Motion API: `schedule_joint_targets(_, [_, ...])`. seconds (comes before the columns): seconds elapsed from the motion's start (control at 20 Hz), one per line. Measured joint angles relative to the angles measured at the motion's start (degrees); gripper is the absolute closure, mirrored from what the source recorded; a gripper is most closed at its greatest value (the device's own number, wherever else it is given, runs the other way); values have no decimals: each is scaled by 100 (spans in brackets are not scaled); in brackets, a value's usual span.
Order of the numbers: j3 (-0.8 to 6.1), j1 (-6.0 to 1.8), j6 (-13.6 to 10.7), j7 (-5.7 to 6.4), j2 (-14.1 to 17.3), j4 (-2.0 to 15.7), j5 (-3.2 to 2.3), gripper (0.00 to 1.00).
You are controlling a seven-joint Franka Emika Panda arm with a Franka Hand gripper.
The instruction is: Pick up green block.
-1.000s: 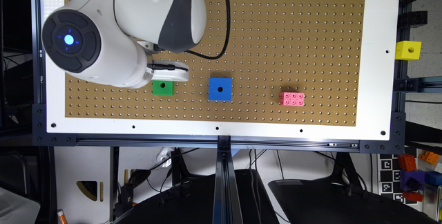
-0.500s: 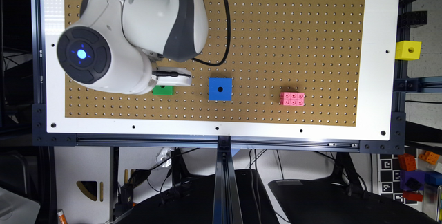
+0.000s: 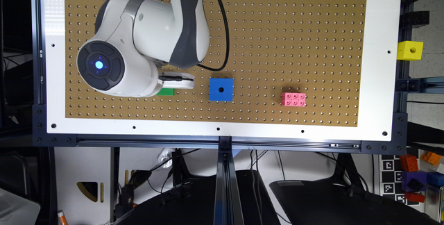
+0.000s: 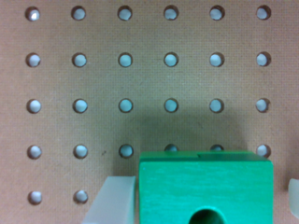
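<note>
Pre-grasp: gripper (image 4: 205, 196) lowered over green block (image 4: 205, 186).
Jaws spread, one either side, not yet clamping; next, close squarely and lift.

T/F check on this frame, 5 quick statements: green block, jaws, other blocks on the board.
1. The green block sits between the two jaws. True; one jaw shows on each side of it in the wrist view.
2. The jaws have closed onto the block. False; a gap shows on at least one side, so they are open.
3. In the exterior view, the blue block lies to the right of the green one. True.
4. The pink brick is stacked on the blue block. False; it lies apart on the pegboard, further to the exterior view's right.
5. The yellow block sits on the pegboard. False; it is off the board, past its right edge.
</note>
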Motion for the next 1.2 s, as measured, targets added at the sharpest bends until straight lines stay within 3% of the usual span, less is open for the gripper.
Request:
schedule_joint_targets(0.4, [8, 4, 1, 0, 7, 16, 0, 0])
schedule_joint_targets(0.55, [51, 9, 2, 12, 73, 126, 0, 0])
schedule_joint_targets(0.6, [60, 9, 1, 12, 119, 206, 0, 100])
schedule_joint_targets(1.2, [60, 7, -20, 12, 115, 204, 0, 100])
